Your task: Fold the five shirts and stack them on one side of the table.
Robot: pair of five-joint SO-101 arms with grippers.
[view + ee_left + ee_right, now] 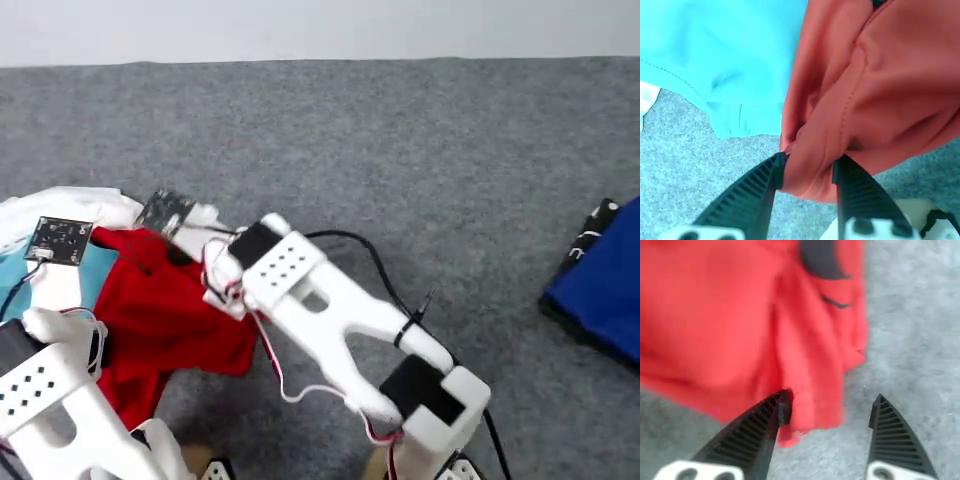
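– Knit cloth, soft and rumpled: the red shirt (170,315) lies bunched in loose folds at the near left of the table (400,140), with a stitched seam running through the creases.
– And the left gripper (811,160) is over it! Its black ribbed fingers (755,192) are part open on either side of a thick fold of red fabric, above the grey surface.
– What about the right gripper (832,400)?
– Spread wide and holding nothing. One finger (760,427) sits over the shirt's uneven edge, and the other is over the fuzzy grey nap. A dark curved patch shows farther up the cloth.
– What's around it?
– A smooth teal shirt (725,55) touches the red one, its hemmed edge flat on the table, and a white shirt (70,205) peeks out beyond that. All three crowd the left side.
– And the far side?
– A blue shirt (605,285) lies flat with straight edges at the right border, with something black just beside it. It's well apart from the heap.
– Any room to work?
– A wide stretch of grey felt-like table runs between the red heap and the blue shirt, and on back to the pale wall line. The right arm angles across the near part of it.
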